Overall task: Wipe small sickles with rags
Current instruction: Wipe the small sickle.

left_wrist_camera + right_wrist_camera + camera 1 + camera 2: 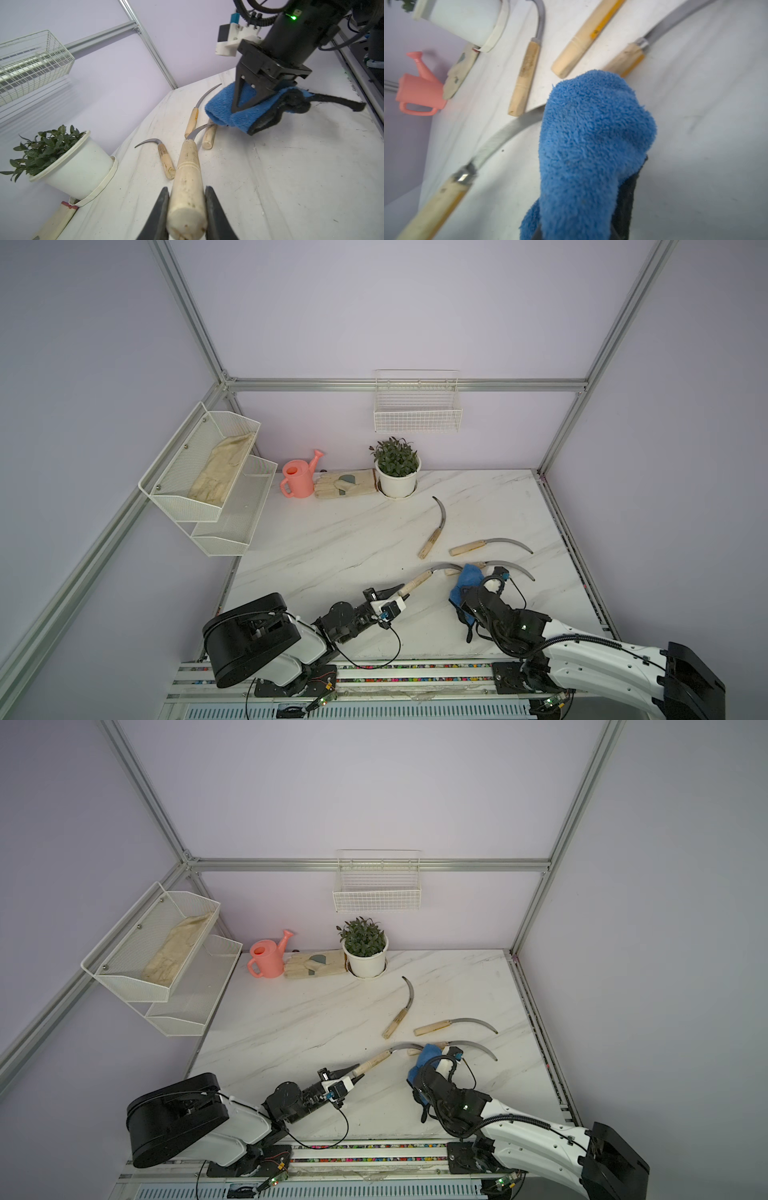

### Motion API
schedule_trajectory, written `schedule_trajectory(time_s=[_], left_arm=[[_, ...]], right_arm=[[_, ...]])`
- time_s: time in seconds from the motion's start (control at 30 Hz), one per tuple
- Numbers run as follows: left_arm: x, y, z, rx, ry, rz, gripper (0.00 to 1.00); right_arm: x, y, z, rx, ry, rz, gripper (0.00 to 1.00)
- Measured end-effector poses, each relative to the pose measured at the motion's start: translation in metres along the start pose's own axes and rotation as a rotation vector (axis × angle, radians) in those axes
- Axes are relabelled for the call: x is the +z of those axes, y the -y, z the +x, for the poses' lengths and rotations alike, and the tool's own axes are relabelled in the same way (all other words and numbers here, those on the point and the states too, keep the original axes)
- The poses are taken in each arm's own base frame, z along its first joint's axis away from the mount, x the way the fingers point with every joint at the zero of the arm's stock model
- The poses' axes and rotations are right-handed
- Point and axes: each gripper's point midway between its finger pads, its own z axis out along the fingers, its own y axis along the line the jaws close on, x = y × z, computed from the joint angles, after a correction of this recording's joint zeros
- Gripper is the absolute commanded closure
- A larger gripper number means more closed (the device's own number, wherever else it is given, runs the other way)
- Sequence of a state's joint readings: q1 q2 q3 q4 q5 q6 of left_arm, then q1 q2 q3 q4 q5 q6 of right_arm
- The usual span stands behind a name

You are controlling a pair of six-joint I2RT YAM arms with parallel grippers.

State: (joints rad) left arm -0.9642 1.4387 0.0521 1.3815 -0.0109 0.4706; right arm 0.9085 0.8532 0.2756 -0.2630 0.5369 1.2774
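My left gripper [187, 193] is shut on the end of the pale wooden handle of one small sickle [415, 583]. Its curved grey blade [508, 133] runs up to the blue rag [467, 578] and its tip is hidden under it. My right gripper [234, 111] is shut on that rag, which drapes over its fingers and hangs just above the table. A second sickle [515, 566] lies partly under the rag. Two more lie free behind it, one [467, 548] pointing right and one [432, 537] pointing away.
A potted plant [397, 481], a beige glove [345, 484] and a pink watering can [297, 479] line the back edge. A wire basket [417, 406] hangs on the back wall. A mesh shelf [232, 526] on the left wall holds another glove.
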Motion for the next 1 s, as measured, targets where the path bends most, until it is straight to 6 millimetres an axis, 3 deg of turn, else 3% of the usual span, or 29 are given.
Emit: schedule_trajectory(time_s=[0.1, 0.2, 0.33, 0.43, 0.57, 0.77, 1.0], left_arm=[[-0.001, -0.006, -0.010, -0.005, 0.031, -0.023, 1.00], [-0.002, -0.009, -0.015, -0.008, 0.050, -0.033, 1.00], [-0.002, -0.009, -0.015, -0.008, 0.050, -0.030, 1.00], [-0.002, -0.008, -0.015, -0.007, 0.053, -0.026, 1.00], [-0.002, -0.008, -0.014, -0.005, 0.049, -0.025, 1.00], [0.000, 0.000, -0.007, 0.012, 0.027, 0.002, 1.00], [-0.001, 0.018, -0.017, 0.040, 0.074, 0.078, 1.00]], right_arm=[[0.000, 0.028, -0.001, 0.024, 0.009, 0.068, 1.00], [-0.001, 0.038, -0.003, 0.032, 0.014, 0.093, 1.00], [-0.003, 0.035, -0.005, 0.019, 0.015, 0.092, 1.00], [-0.011, 0.022, -0.014, 0.015, 0.027, 0.043, 1.00], [-0.035, 0.003, -0.035, 0.059, 0.069, -0.068, 1.00], [-0.075, -0.003, -0.071, 0.135, 0.170, -0.181, 1.00], [-0.051, 0.022, -0.056, 0.028, 0.147, 0.020, 1.00]])
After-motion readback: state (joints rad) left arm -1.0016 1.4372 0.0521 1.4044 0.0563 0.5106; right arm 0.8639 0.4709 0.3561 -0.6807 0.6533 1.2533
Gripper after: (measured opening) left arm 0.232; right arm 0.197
